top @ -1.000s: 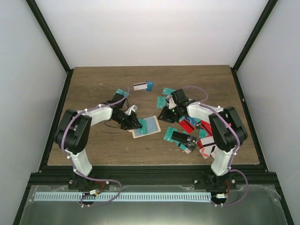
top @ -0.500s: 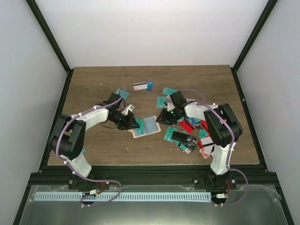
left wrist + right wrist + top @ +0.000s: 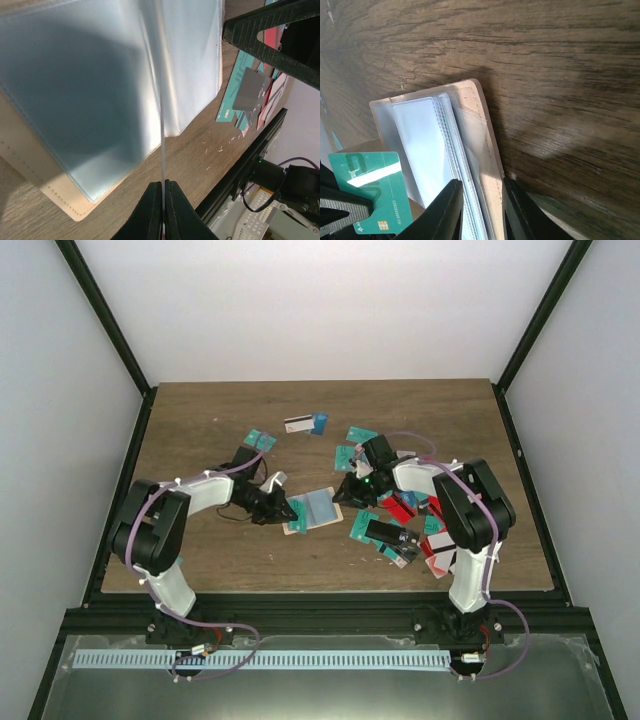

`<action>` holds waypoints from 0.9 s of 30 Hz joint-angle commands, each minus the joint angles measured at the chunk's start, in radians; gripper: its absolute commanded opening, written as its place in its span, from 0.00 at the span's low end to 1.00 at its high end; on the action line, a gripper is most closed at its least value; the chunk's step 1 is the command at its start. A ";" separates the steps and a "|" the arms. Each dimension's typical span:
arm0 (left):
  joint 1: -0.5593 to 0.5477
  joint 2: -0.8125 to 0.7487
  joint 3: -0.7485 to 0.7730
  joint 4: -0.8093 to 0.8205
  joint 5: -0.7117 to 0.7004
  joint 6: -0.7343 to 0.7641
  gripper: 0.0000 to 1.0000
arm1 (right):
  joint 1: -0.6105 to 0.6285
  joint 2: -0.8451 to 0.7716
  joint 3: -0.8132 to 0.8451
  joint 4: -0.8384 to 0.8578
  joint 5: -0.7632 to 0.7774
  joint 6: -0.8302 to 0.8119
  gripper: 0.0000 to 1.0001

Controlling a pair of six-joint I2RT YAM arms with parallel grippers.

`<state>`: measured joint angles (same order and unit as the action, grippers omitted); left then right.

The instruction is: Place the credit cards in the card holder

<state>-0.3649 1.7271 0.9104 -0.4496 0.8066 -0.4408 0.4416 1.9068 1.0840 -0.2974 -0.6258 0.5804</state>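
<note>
The top view looks steeply down from high at the near edge, taking in the whole worktop point(image 3: 200, 420). Both wrist views sit very close, sharing the open card holder point(image 3: 313, 508) from opposite sides.

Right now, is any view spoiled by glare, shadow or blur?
Left wrist view: a dark shadow covers the left half of the card holder, while the right half glares pale. Right wrist view: a bright streak crosses the teal card; the near fingers are soft, the table sharp. Top view: evenly lit, no glare.
</note>
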 commanded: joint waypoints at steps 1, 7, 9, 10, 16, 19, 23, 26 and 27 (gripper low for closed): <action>0.005 0.031 0.012 0.034 0.018 0.016 0.04 | -0.007 0.029 0.005 0.014 -0.018 -0.004 0.24; 0.005 0.054 0.029 0.039 0.021 0.026 0.04 | -0.008 0.047 0.001 0.023 -0.024 -0.002 0.24; 0.006 0.059 0.036 0.042 0.028 0.030 0.04 | -0.009 0.057 0.002 0.023 -0.027 -0.002 0.24; 0.005 0.061 0.040 0.042 0.031 0.031 0.04 | -0.008 0.061 0.002 0.025 -0.028 -0.001 0.24; 0.005 0.056 0.048 0.048 0.034 0.035 0.04 | -0.008 0.072 0.002 0.026 -0.029 -0.001 0.23; 0.005 0.071 0.046 0.051 0.039 0.037 0.04 | -0.007 0.076 0.003 0.024 -0.029 -0.006 0.23; 0.005 0.085 0.046 0.066 0.039 0.031 0.04 | -0.008 0.082 0.008 0.020 -0.032 -0.012 0.23; 0.005 0.087 0.047 0.073 0.036 0.022 0.04 | -0.008 0.084 0.010 0.016 -0.033 -0.015 0.23; 0.006 0.084 0.047 0.074 0.035 0.019 0.04 | -0.009 0.085 0.011 0.013 -0.035 -0.017 0.23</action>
<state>-0.3645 1.8004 0.9405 -0.4011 0.8257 -0.4255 0.4358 1.9522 1.0843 -0.2451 -0.6968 0.5804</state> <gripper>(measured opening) 0.040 0.231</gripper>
